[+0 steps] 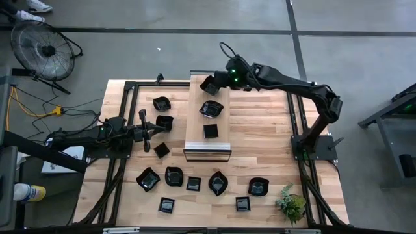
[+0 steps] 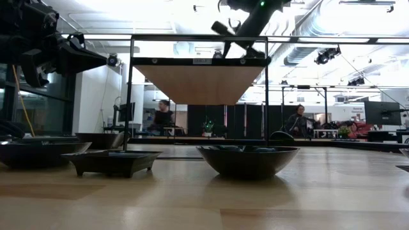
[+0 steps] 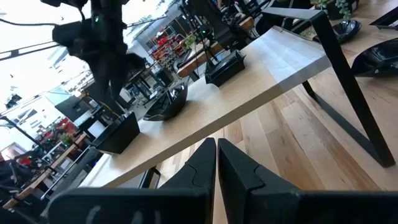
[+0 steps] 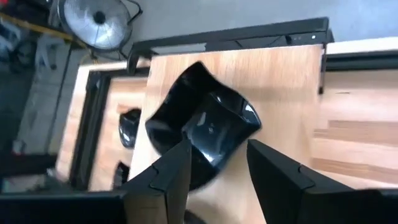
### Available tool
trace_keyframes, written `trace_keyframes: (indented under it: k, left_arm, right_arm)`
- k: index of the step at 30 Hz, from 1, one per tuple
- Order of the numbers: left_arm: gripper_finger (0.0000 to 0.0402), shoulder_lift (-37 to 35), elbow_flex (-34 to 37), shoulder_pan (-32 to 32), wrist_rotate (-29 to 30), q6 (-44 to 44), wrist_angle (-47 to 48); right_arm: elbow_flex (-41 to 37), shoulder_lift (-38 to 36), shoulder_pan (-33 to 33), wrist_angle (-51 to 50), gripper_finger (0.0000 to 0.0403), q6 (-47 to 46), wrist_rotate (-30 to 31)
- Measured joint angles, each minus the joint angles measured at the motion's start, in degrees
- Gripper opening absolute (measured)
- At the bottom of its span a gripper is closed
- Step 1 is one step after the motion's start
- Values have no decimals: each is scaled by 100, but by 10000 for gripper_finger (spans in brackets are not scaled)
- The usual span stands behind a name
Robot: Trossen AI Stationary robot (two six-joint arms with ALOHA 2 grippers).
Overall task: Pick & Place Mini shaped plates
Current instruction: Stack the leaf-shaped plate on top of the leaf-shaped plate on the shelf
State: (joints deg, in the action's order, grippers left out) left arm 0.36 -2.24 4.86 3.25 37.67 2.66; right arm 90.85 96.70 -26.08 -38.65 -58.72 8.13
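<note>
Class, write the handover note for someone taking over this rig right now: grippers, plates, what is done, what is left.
Right gripper: fingers open, over the far end of the raised shelf, around a black plate that appears just set down there.
Left gripper: fingers shut, empty, waiting at the table's left side, pointing at the shelf.
Done: three plates on the shelf, counting the far one, a scalloped one and a square one.
Left: three plates left of the shelf, such as the one at, and seven along the near edge, such as. The green plant stays put.
</note>
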Motion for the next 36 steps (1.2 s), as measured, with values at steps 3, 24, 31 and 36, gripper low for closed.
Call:
trace_keyframes:
  k: [3,24,31,36]
  left_arm:
    - [12,0,1,-1,0,0,-1]
    - [12,2,2,-2,0,-2,0]
    - [12,2,2,0,0,0,0]
    - [12,2,0,0,0,0,0]
  right_arm:
    - [2,-227,157,-351,152,431,56]
    - [-2025,-2713,1681,-2142,151,1336,-280]
    - [-3740,-3600,2215,-845,145,1606,-1411]
    - [-4546,-3851,2551,-335,142,2068,-1830]
